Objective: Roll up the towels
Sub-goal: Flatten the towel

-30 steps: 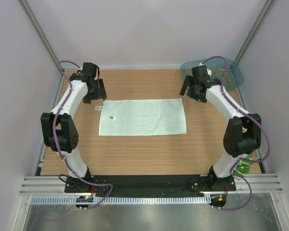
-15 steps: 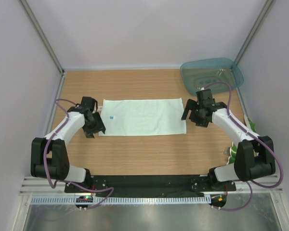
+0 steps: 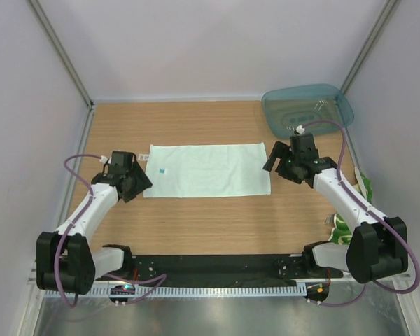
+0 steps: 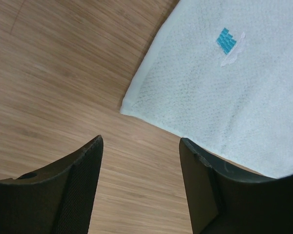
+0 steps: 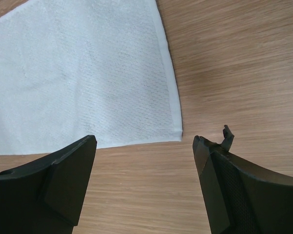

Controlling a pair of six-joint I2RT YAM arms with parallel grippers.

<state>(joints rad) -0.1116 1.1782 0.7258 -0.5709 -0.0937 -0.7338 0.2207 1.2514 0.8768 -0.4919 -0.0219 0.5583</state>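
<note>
One pale mint-white towel (image 3: 207,170) lies flat and unrolled in the middle of the wooden table. A small blue tag (image 4: 226,40) marks it near its left end. My left gripper (image 3: 136,183) hangs open just off the towel's near left corner (image 4: 123,108), with only bare wood between its fingers. My right gripper (image 3: 274,162) stands open beside the right edge, and the near right corner (image 5: 178,136) of the towel (image 5: 83,78) lies just ahead of its fingertips. A pale yellow and green towel (image 3: 340,225) peeks out at the right table edge, mostly hidden by the right arm.
A translucent teal tray (image 3: 308,108) sits at the far right corner, behind the right gripper. White walls with metal posts enclose the table (image 3: 210,224) on three sides. The arm bases stand on a black rail at the near edge.
Both arms have swung down from the far side toward the towel's ends. The left gripper now sits at the near left corner, the right one at the right edge, away from the tray.
</note>
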